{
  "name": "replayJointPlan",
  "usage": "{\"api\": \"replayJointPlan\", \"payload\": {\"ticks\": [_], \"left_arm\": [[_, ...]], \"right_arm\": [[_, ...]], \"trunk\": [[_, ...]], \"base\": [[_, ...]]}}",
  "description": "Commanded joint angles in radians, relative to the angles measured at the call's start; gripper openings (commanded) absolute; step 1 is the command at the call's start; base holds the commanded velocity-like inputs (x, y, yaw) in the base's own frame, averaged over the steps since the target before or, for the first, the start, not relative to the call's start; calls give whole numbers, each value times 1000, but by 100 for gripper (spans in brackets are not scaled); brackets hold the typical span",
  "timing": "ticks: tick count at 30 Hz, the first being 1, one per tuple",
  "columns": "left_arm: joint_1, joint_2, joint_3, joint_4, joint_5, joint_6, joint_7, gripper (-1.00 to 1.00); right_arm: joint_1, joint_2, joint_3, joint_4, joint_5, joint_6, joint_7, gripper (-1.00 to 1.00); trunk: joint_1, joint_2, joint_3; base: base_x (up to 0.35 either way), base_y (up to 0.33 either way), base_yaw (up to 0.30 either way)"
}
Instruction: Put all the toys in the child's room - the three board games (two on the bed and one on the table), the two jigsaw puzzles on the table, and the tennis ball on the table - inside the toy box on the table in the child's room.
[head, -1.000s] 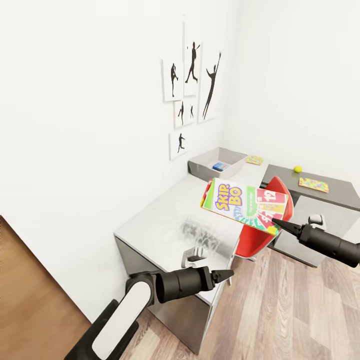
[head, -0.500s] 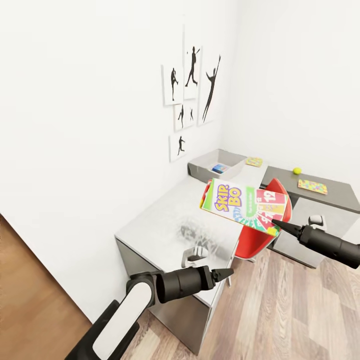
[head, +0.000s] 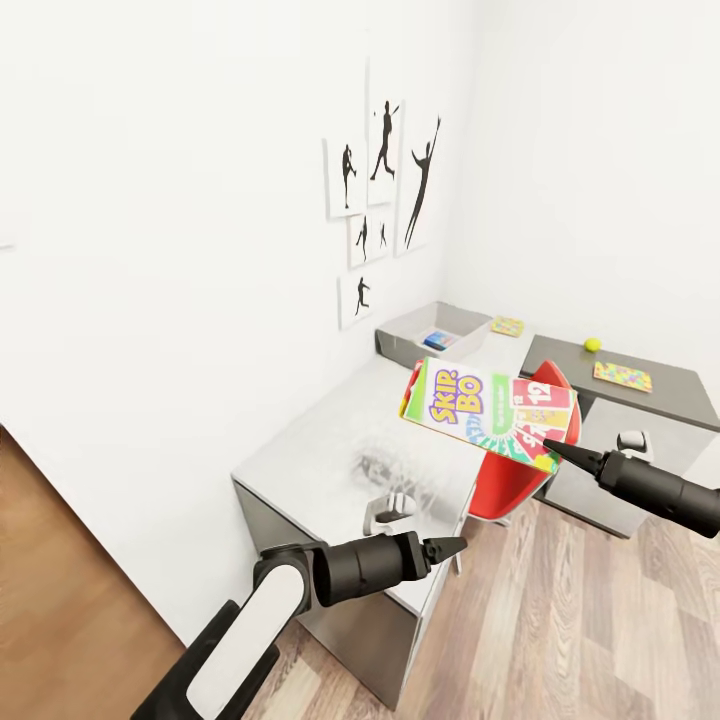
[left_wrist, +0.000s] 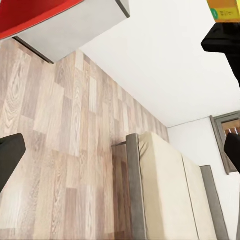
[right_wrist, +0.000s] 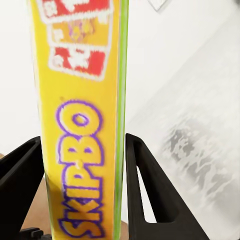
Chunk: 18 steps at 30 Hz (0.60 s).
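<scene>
Right arm reaches in from the side, right gripper (head: 553, 449) with jaws clamped on the SKIP-BO box (head: 487, 411). Left arm sits low, left gripper (head: 452, 546) pointing to the right, empty, jaws wide open.
</scene>
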Motion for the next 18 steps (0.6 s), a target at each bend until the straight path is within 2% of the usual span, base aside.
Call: {"api": "replayJointPlan", "payload": {"ticks": [1, 18], "left_arm": [[-1, 0, 0, -1, 10, 2, 10, 100], [-1, -12, 0, 3, 9, 2, 9, 100]], "right_arm": [[-1, 0, -1, 0, 4, 3, 5, -100], [0, 0, -1, -2, 4, 3, 5, -100]], "trunk": [[-4, 6, 2], [-69, 125, 55]], "base": [[0, 0, 0], [0, 0, 0]]}}
